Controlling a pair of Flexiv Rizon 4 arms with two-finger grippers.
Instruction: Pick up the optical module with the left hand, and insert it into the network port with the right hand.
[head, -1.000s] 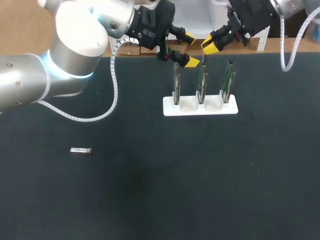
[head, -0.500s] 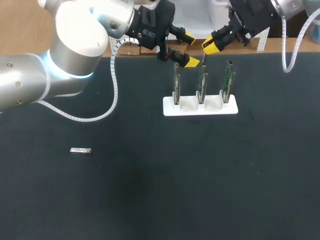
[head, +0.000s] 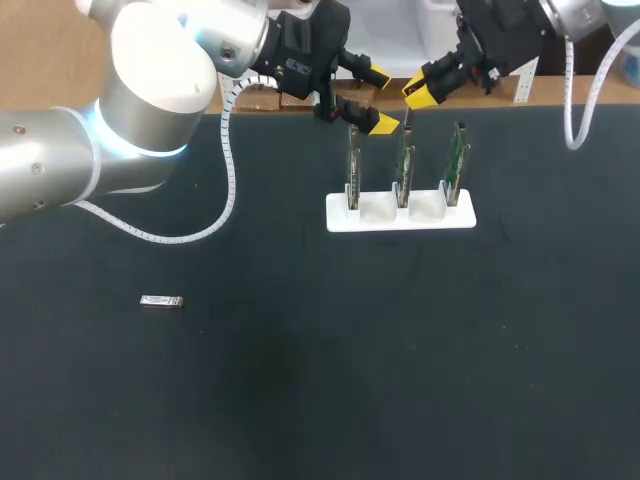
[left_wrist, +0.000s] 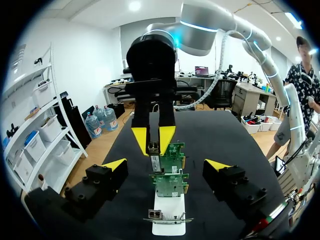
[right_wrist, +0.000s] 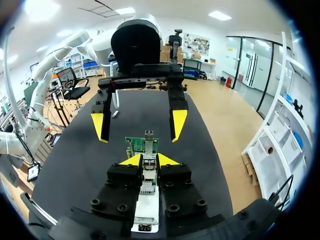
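Black table surface (head: 300, 400), tan strip (head: 40, 60) along the far edge. Flat on the black toward the left, optical module (head: 160, 301), well apart from the white rack (head: 400, 217) of three upright green cards (head: 457, 160). Left gripper (head: 380, 99) near the card tops, jaws wide apart, empty. Right gripper (head: 422, 90) opposite; its jaws clamp another optical module (left_wrist: 154, 148) between them.

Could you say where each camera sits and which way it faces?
Head view: above and behind, looking down on the table; both arms enter, left gripper and right gripper by the card stand.
Left wrist view: on the left wrist, facing the stand; its open fingers show.
Right wrist view: on the right wrist, facing the stand; its fingers pinch an optical module.
Shared: each wrist view shows the other gripper.
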